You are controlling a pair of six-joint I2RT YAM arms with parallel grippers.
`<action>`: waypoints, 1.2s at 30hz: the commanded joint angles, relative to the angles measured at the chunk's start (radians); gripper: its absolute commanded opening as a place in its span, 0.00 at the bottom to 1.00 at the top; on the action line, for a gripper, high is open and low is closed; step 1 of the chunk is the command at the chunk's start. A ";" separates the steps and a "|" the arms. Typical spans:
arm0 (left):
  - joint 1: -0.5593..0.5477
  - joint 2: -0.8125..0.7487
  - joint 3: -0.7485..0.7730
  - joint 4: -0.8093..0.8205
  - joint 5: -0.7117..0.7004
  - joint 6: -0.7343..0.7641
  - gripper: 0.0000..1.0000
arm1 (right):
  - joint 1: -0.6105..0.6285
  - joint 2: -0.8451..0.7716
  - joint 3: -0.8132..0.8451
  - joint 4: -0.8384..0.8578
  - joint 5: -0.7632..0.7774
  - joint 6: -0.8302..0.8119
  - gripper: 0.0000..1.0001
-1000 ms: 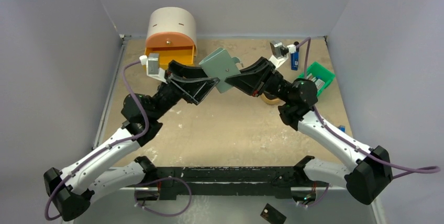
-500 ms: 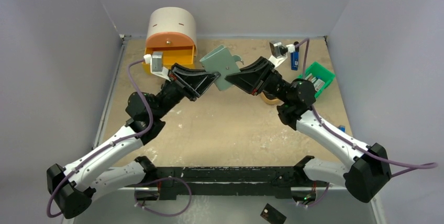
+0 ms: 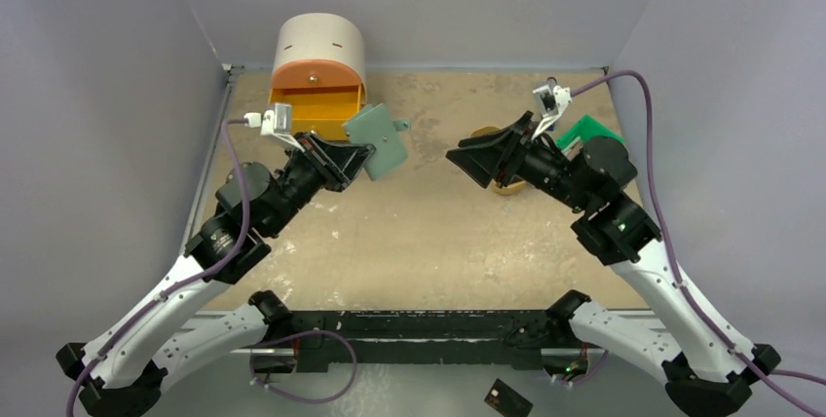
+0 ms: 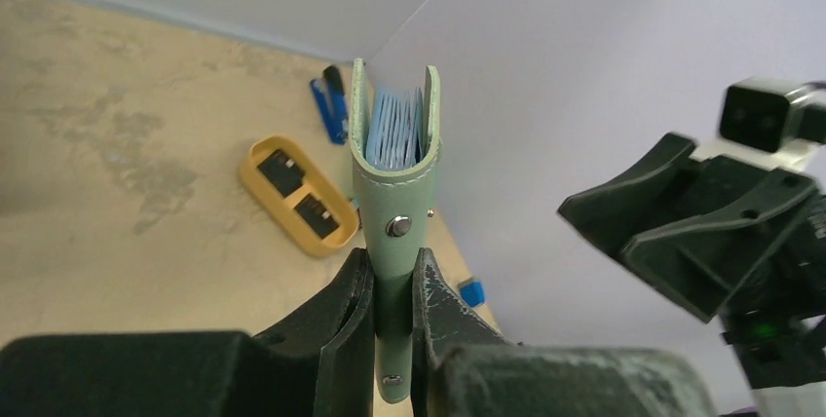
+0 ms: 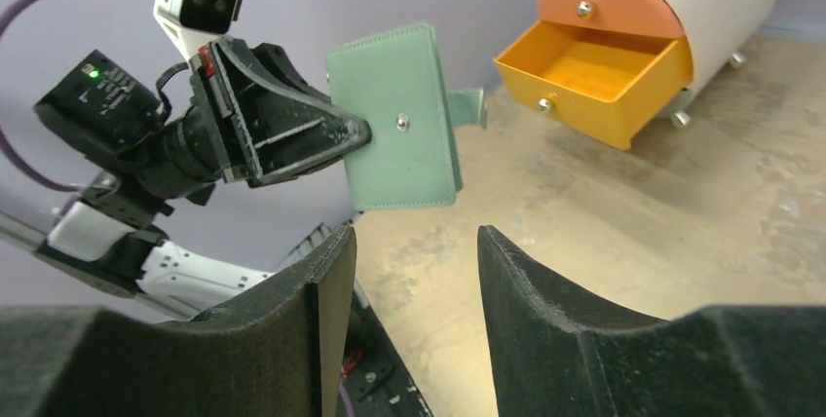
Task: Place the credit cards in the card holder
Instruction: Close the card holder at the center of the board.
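Where the holder (image 3: 378,140) is: lifted off the table (image 3: 409,242), tilted, and clamped at one edge by the left gripper (image 3: 362,156).
Holder edges: the tab edge points away from the left fingers. In the left wrist view the two leaves stand slightly apart, with pale blue pockets between them.
Left gripper: jaws pinched tight on the holder.
Right gripper (image 3: 466,146): jaws spread with nothing between them. It faces the holder across a clear gap.
Cards (image 4: 282,171): two black ones lie side by side in the tray (image 4: 255,159), on the table beneath the right arm.
Stray card (image 3: 507,398): black, lying beyond the near rail, off the tan top.
Drawer (image 3: 317,105): pulled open, near the holder's far side. A gap between them shows in the right wrist view.
Bin (image 3: 584,130): green, at the far right, behind the right arm.
Open room: the bare tan middle of the table, from below the grippers to the near rail.
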 commanded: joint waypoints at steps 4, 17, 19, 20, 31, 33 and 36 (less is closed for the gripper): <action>-0.001 0.006 0.043 -0.110 -0.005 0.018 0.00 | -0.002 0.158 0.127 -0.171 0.028 -0.070 0.50; 0.000 -0.011 0.015 -0.073 0.048 0.027 0.00 | -0.003 0.280 0.126 -0.033 -0.045 0.025 0.47; 0.000 -0.013 0.010 -0.069 0.053 0.027 0.00 | -0.004 0.290 0.123 -0.007 -0.064 0.043 0.47; 0.000 -0.013 0.008 -0.065 0.056 0.025 0.00 | -0.004 0.296 0.122 0.003 -0.069 0.049 0.46; 0.000 -0.022 0.006 -0.070 0.069 0.028 0.00 | -0.003 0.332 0.136 0.034 -0.093 0.066 0.31; -0.001 -0.021 0.005 -0.070 0.071 0.029 0.00 | -0.004 0.334 0.134 0.037 -0.090 0.066 0.29; 0.000 -0.020 0.004 -0.069 0.071 0.030 0.00 | -0.004 0.336 0.132 0.040 -0.089 0.067 0.22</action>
